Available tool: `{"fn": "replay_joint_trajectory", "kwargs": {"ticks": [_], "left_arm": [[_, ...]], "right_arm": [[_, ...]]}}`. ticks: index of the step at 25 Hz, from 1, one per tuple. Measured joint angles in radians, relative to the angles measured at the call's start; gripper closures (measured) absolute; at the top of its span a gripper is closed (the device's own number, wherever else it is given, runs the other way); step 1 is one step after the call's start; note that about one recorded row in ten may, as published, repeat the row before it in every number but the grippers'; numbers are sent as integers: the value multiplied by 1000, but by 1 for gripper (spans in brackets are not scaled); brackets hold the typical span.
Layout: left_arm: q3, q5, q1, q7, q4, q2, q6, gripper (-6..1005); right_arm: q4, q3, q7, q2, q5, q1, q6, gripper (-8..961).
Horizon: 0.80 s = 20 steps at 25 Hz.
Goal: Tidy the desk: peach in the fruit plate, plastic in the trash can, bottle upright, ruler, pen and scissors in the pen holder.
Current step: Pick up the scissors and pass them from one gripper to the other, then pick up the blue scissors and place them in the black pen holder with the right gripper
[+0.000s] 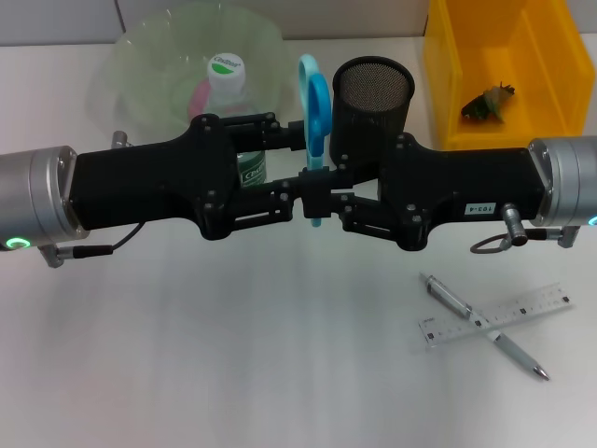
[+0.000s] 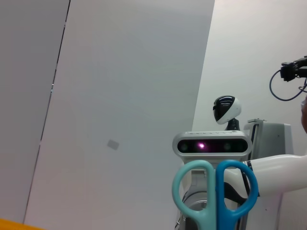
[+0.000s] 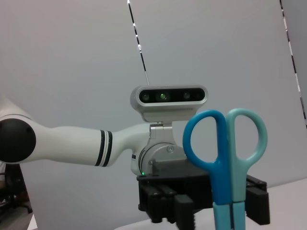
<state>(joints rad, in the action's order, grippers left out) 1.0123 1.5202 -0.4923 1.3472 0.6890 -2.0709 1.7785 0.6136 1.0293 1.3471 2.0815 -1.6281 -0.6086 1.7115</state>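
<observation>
left gripper [image 1: 297, 198] and right gripper [image 1: 328, 201] meet mid-air, left opening, right clamped on the scissors [image 1: 315, 112], held upright just beside the pen holder [image 1: 372, 105]. pen [image 1: 485, 327] and ruler [image 1: 494, 316] crossed on tabletop [image 1: 233, 355].

Glossy blue plastic scissors [image 1: 315, 112] handles, black wire-mesh pen holder [image 1: 372, 107], translucent plastic fruit plate [image 1: 159, 70].

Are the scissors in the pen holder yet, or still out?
Out. The scissors stand handles-up between the left claw and right claw, above the desk beside the pen holder, not inside it.
</observation>
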Motion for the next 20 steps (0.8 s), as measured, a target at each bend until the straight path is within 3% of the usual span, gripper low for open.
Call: {"fn": "replay_joint_trajectory", "kwargs": {"ticks": [5, 11, 20], "left_arm": [[-10, 0, 8, 1, 4, 1, 2, 387], [-59, 0, 36, -31, 0, 0, -12, 264], [-125, -38, 77, -156, -40, 0, -68, 266]], "right_arm": [[0, -2, -9, 0, 6, 6, -9, 760], [0, -21, -43, 2, 21, 26, -63, 760], [-23, -29, -146, 2, 188, 82, -164, 761]]}}
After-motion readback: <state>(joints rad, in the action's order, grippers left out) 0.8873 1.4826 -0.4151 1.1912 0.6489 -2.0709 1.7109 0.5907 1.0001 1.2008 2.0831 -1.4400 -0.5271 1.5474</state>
